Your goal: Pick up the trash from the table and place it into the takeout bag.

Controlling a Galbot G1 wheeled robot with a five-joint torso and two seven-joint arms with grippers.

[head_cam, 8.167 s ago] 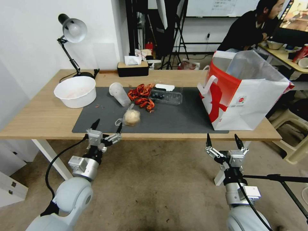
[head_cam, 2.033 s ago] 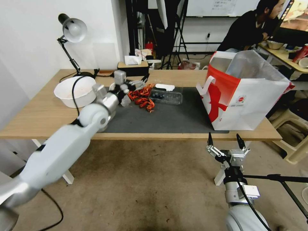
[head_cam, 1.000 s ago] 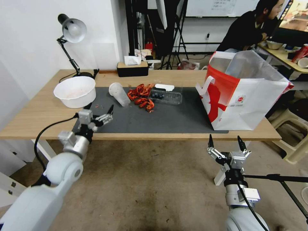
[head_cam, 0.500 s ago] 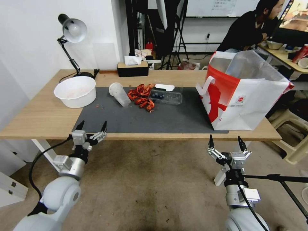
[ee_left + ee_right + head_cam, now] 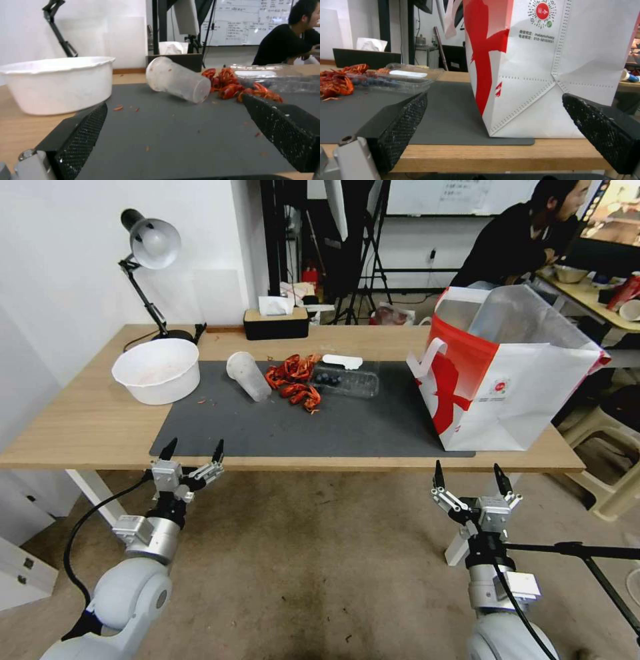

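Observation:
On the table (image 5: 87,427), a dark grey mat (image 5: 333,430) holds trash: a translucent cup (image 5: 248,375) on its side and a heap of red shells (image 5: 291,378). A white bowl (image 5: 157,370) stands at the mat's left end. The takeout bag (image 5: 507,373) stands open and upright at the right end. My left gripper (image 5: 192,453) is open and empty just below the table's front edge, facing the cup (image 5: 178,80), shells (image 5: 233,85) and bowl (image 5: 56,82). My right gripper (image 5: 469,477) hangs open below the edge, facing the bag (image 5: 553,62).
A clear plastic box (image 5: 347,380) with dark berries lies next to the shells. A black desk lamp (image 5: 150,253) and a black tissue box (image 5: 275,321) stand along the far edge. A tripod leg (image 5: 580,550) runs across the floor by my right arm.
The clear bag with the beige lump is gone from the mat. My left arm reached over the table, then drew back down to the front edge. The right arm stayed put.

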